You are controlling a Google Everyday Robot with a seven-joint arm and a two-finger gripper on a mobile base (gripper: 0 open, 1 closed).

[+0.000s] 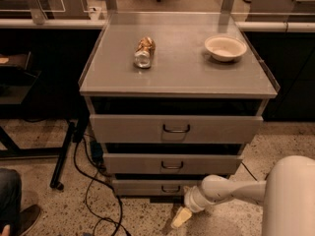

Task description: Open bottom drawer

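The bottom drawer (pixel 147 187) is the slimmest grey front, lowest of three in the grey cabinet, with a small dark wire handle (pixel 171 188). It looks closed or nearly closed. My white arm reaches in from the lower right. My gripper (pixel 180 218) hangs just below and slightly right of that handle, near the floor, pointing down to the left and not touching the handle.
A crushed can (pixel 143 52) and a white bowl (pixel 225 47) sit on the cabinet top (pixel 182 75). Black cables (pixel 93 191) and a dark stand leg (pixel 63 156) lie on the floor at left. A person's shoe (pixel 22 220) is at the bottom left.
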